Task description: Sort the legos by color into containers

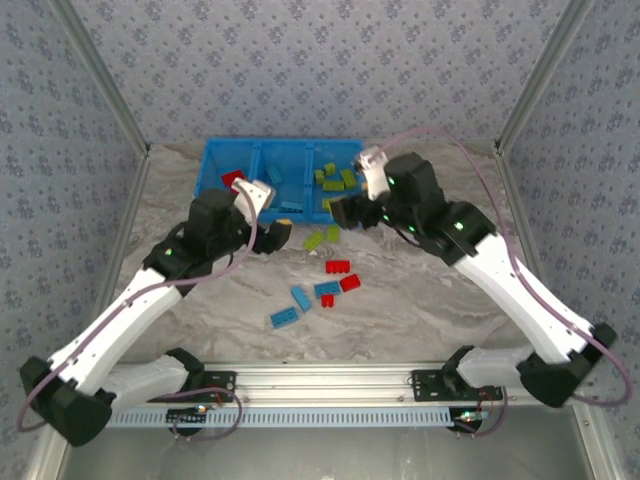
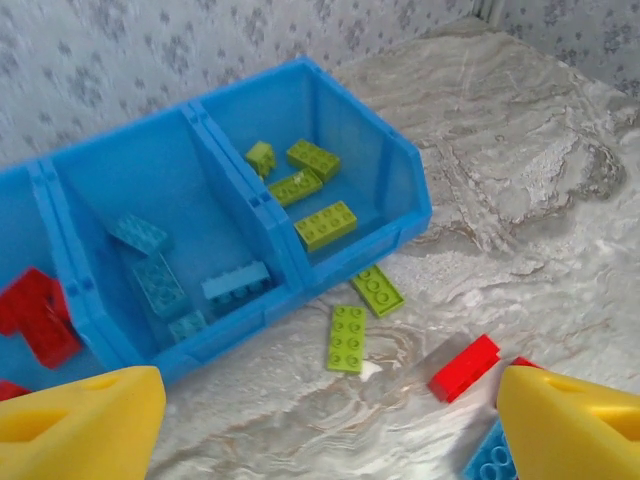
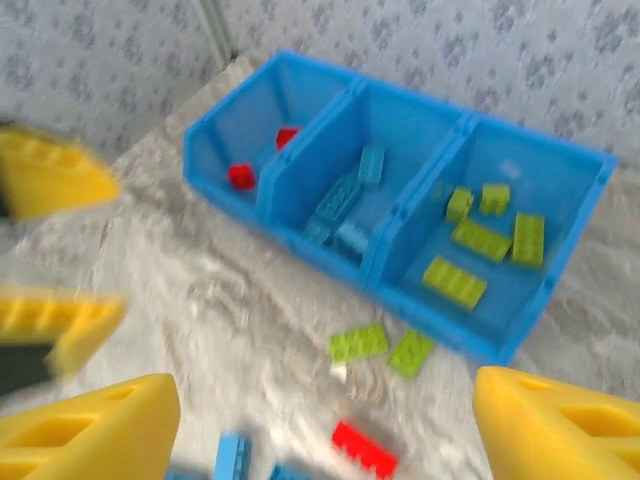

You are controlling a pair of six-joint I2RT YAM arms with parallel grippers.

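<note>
Step in hand: looked like mid-sort, between picks. The bin tray (image 2: pixel 405 195) sat at 12 o'clock on the table with sorted reds (image 2: pixel 40 315) in its 9 o'clock compartment, sorted light-blues (image 2: pixel 160 285) in the middle and sorted yellow-greens (image 2: pixel 325 225) in the 3 o'clock one.

Loose legos: the yellow-green pair (image 2: pixel 347 338) lay flat just at 6 o'clock of the tray's front wall. A few loose reds (image 1: pixel 338 266) and loose light-blues (image 1: pixel 300 297) sat further toward 6 o'clock, mid-table.

Left gripper (image 2: pixel 330 410): fingers spread wide, nothing between them.

Right gripper (image 3: pixel 325 420): also spread wide and empty, though its wrist view was pretty smeared.

Arm pose: the left arm reached up from 7 o'clock with its gripper aimed toward 3 o'clock. The right arm came up from 5 o'clock, bent at the elbow, with its gripper aimed toward 9 o'clock. The two grippers were near each other, just short of the tray, above the yellow-green pair.

Next move, my guess: one arm only, since they're crowded. It drops onto a yellow-green brick, pinches across its narrow sides, then lifts it over the front wall into the 3 o'clock compartment.
</note>
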